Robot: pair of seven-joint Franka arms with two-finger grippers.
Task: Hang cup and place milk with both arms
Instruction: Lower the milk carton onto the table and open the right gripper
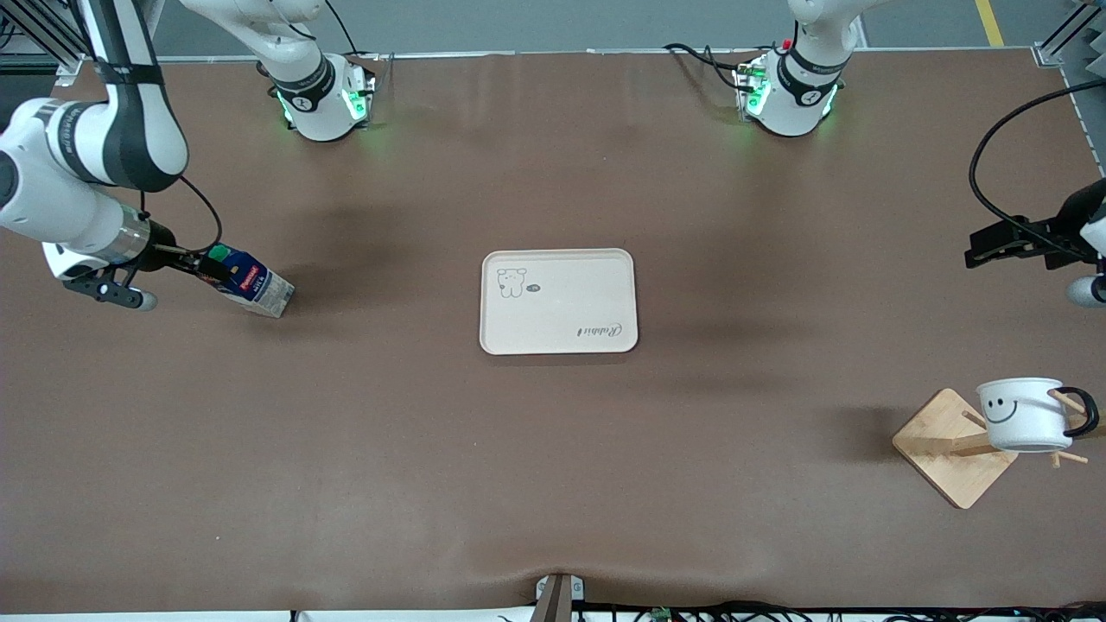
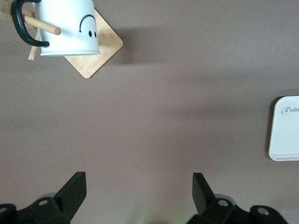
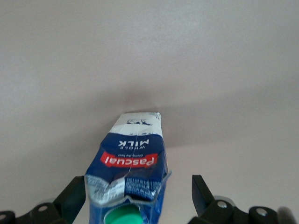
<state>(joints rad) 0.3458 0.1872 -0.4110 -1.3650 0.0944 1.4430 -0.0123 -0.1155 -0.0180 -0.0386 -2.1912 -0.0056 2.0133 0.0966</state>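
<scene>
The milk [image 1: 255, 289], a dark-blue carton with a green cap, stands upright on the table near the right arm's end, cap end toward my right gripper [image 1: 206, 266]. In the right wrist view the carton [image 3: 133, 161] sits between the open fingers of that gripper [image 3: 138, 186], with a gap on one side. The cup [image 1: 1024, 415], a white mug with a smiley face, hangs by its black handle on a peg of the wooden rack [image 1: 942, 449] near the left arm's end. It also shows in the left wrist view [image 2: 70, 28]. My left gripper [image 1: 981, 250] [image 2: 139, 184] is open and empty above the bare table.
A beige tray [image 1: 559, 333] with a small bear drawing lies in the middle of the table; its corner shows in the left wrist view [image 2: 282, 149]. The brown mat covers the whole table.
</scene>
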